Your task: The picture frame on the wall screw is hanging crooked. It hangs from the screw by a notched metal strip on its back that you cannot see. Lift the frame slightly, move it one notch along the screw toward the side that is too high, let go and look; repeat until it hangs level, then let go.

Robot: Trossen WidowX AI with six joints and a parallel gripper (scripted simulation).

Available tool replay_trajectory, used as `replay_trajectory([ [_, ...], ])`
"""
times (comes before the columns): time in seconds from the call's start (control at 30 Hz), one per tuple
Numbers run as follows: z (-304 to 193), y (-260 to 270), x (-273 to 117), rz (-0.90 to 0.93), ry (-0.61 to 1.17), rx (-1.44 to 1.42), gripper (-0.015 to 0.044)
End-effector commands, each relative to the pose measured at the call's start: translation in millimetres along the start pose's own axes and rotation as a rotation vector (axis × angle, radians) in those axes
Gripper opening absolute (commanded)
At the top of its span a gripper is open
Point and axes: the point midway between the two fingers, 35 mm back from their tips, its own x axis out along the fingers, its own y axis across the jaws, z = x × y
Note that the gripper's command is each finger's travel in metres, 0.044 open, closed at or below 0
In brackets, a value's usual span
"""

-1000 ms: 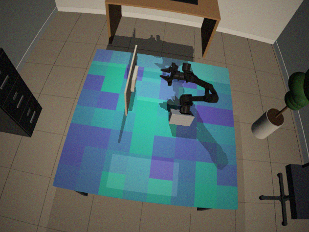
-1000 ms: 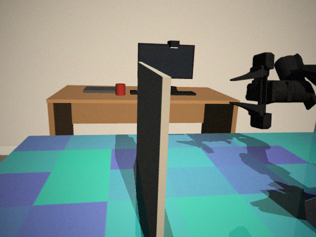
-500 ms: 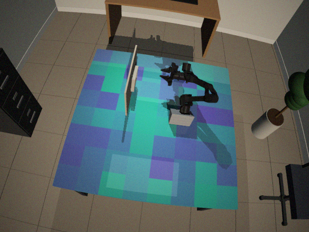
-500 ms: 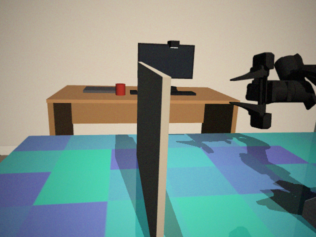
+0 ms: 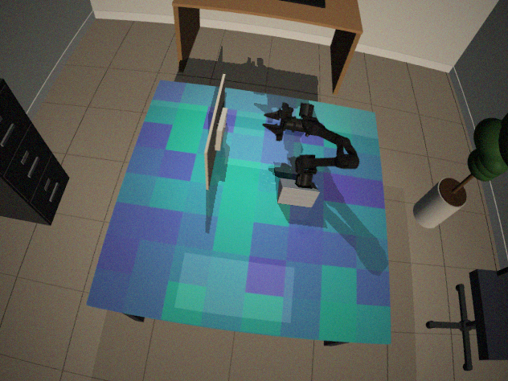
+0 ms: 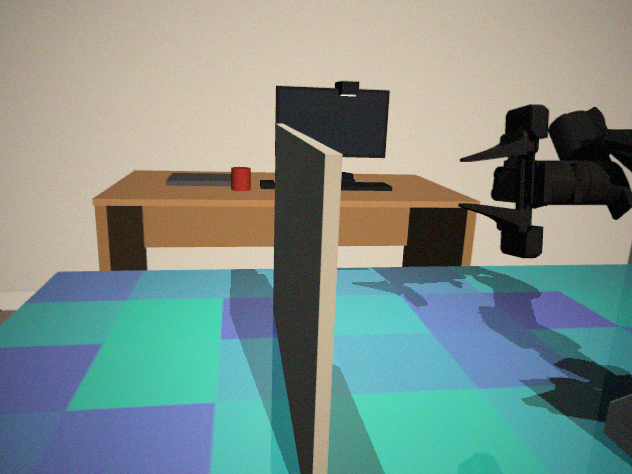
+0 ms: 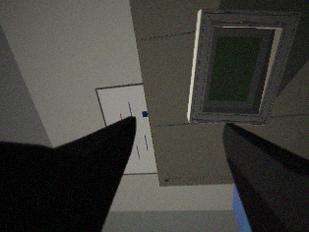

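Note:
The picture frame (image 5: 221,129) (image 7: 203,69) hangs on the right-hand face of an upright panel (image 5: 210,161) (image 6: 301,255) (image 7: 172,154). In the wrist view its grey rim surrounds a dark green picture, and its sides run at an angle to the panel's top edge and seam lines, so it looks crooked. The screw and the notched strip are hidden. My gripper (image 5: 264,120) (image 6: 459,183) (image 7: 179,127) is open and empty, fingers one above the other. It is back from the panel, with a gap to the frame, touching nothing. The exterior view shows only the panel's back and edge.
The arm's pale base block (image 5: 297,194) stands on the patchwork table top (image 5: 229,229) (image 6: 163,352). A brown desk (image 5: 266,12) (image 6: 178,221) with a monitor (image 6: 331,119) and a red mug (image 6: 240,179) is behind. A whiteboard (image 7: 115,100) shows beyond the panel.

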Motion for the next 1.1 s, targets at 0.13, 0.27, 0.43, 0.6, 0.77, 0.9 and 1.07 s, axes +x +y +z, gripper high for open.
replay_trajectory([
  [0.13,0.3,3.0,-0.6,0.007,0.001,-0.01,0.026],
  [0.27,0.3,3.0,-0.6,0.007,0.001,-0.01,0.026],
  [0.43,0.3,3.0,-0.6,0.007,0.001,-0.01,0.026],
  [0.6,0.3,3.0,-0.6,0.007,0.001,-0.01,0.026],
  [0.77,0.3,3.0,-0.6,0.007,0.001,-0.01,0.026],
  [0.9,0.3,3.0,-0.6,0.007,0.001,-0.01,0.026],
  [1.07,0.5,-0.8,1.2,0.0,0.0,0.0,0.026],
])
